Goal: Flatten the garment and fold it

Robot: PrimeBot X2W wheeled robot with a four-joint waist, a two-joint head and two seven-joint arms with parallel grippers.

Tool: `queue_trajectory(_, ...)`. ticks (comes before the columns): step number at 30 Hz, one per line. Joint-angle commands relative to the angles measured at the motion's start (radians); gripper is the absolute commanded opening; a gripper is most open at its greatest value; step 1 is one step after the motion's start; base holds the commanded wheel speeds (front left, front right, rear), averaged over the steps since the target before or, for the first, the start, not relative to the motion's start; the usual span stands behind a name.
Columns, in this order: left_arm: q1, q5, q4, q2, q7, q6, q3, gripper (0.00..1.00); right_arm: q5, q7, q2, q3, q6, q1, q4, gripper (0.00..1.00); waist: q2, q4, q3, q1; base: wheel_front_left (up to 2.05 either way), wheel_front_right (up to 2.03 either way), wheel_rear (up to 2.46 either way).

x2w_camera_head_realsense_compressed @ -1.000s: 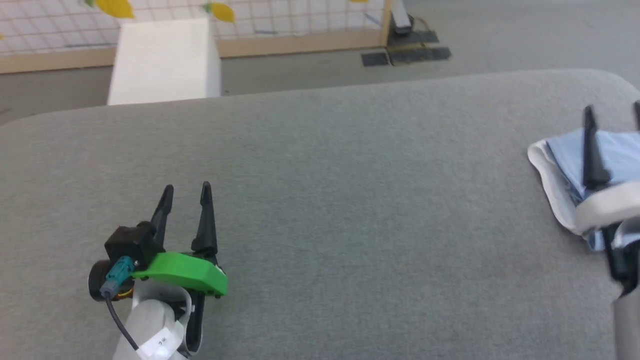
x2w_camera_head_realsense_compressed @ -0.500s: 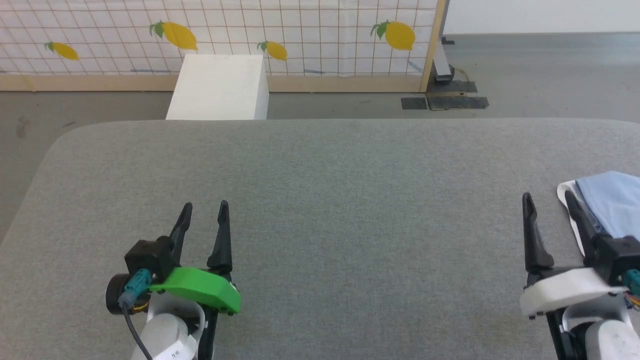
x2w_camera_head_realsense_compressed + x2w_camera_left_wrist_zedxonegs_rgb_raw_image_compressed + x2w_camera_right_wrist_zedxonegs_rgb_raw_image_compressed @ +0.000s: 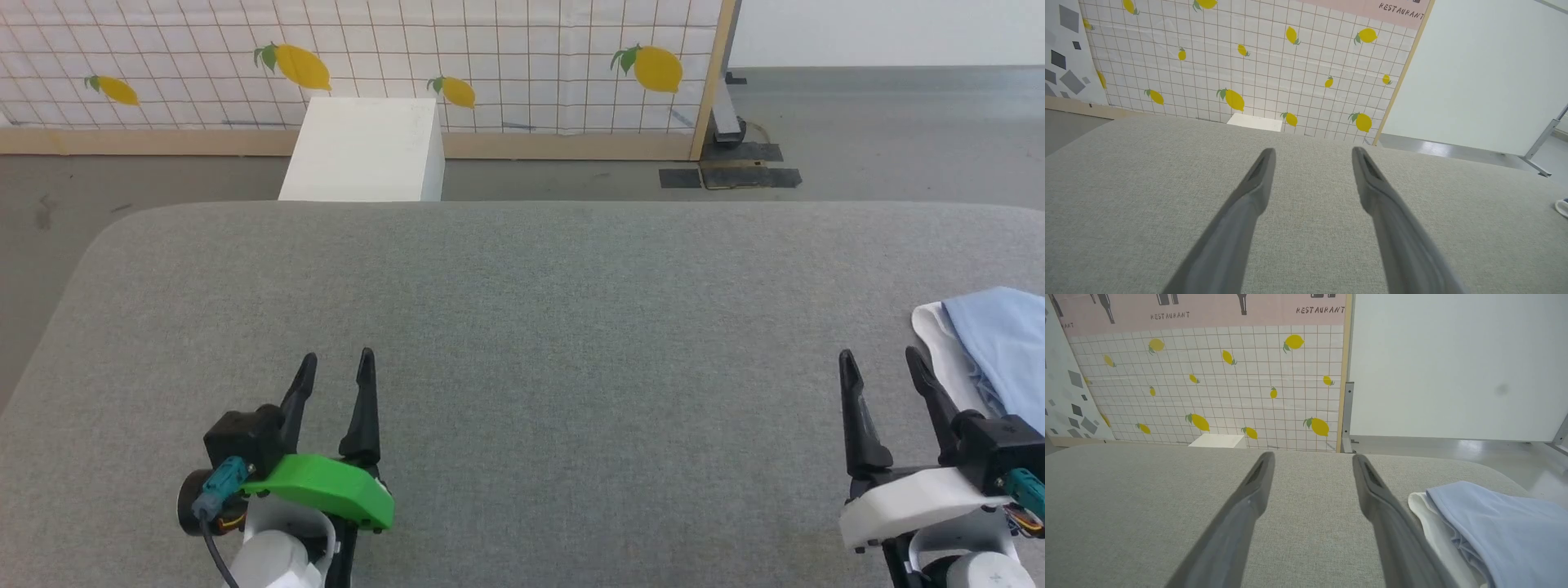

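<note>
Work done: left hand (image 3: 337, 355) and right hand (image 3: 878, 354) stood released, empty. The garment (image 3: 1000, 335) lay folded at the right of the table (image 3: 522, 327). Next, probably close both hands empty where they are.

Garment (image 3: 1000, 351) cropped, mostly out of frame.
It runs off the head view's right edge; the right wrist view cuts it at right and bottom. White sliver (image 3: 1562, 207) at left wrist view's right edge: too small to identify.
</note>
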Motion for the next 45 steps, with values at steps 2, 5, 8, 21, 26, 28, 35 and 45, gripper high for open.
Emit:
queue_trajectory(2, 0.008, -0.005, 0.001, -0.005, -0.004, 0.000, 0.001, 1.00, 0.011, 0.000, 0.001, 0.001, -0.002, 0.006, -0.007, 1.00, 0.0000, 0.000, 0.004, 0.0001, 0.00, 0.00, 0.00)
queue_trajectory(5, 0.003, -0.010, 0.006, -0.005, -0.004, 0.004, -0.004, 1.00, 0.014, -0.002, 0.001, 0.000, -0.002, 0.001, -0.003, 1.00, 0.0000, 0.002, 0.006, 0.0001, 0.00, 0.00, 0.00)
queue_trajectory(8, 0.004, -0.011, 0.010, -0.005, -0.004, 0.009, -0.007, 1.00, 0.017, -0.001, 0.001, 0.002, -0.002, 0.000, 0.001, 1.00, 0.0000, 0.001, 0.003, 0.0001, 0.00, 0.00, 0.00)
queue_trajectory(21, 0.000, -0.010, 0.012, 0.000, 0.001, 0.010, -0.008, 0.00, 0.016, 0.001, 0.000, 0.001, 0.000, 0.001, 0.002, 0.00, 0.0000, -0.002, 0.000, 0.0001, 0.00, 0.00, 0.00)
queue_trajectory(26, 0.005, -0.001, 0.001, 0.000, 0.010, 0.013, -0.006, 0.00, 0.014, 0.006, 0.000, 0.005, 0.000, 0.001, 0.000, 0.00, 0.0000, -0.004, -0.001, 0.0001, 0.00, 0.00, 0.00)
queue_trajectory(28, 0.007, 0.003, -0.003, 0.000, 0.014, 0.014, -0.005, 0.00, 0.013, 0.008, 0.000, 0.007, 0.000, 0.001, -0.001, 0.00, 0.0000, -0.004, -0.001, 0.0001, 0.00, 0.00, 0.00)
queue_trajectory(35, 0.015, 0.018, -0.020, -0.001, 0.028, 0.019, -0.002, 0.00, 0.009, 0.015, 0.000, 0.013, 0.000, 0.001, -0.004, 0.00, 0.0000, -0.006, -0.001, 0.0001, 0.00, 0.00, 0.00)
queue_trajectory(45, 0.027, 0.041, -0.045, -0.001, 0.048, 0.026, 0.003, 0.00, 0.003, 0.026, 0.000, 0.023, 0.000, 0.001, -0.008, 0.00, 0.0000, -0.009, -0.002, 0.0001, 0.00, 0.00, 0.00)
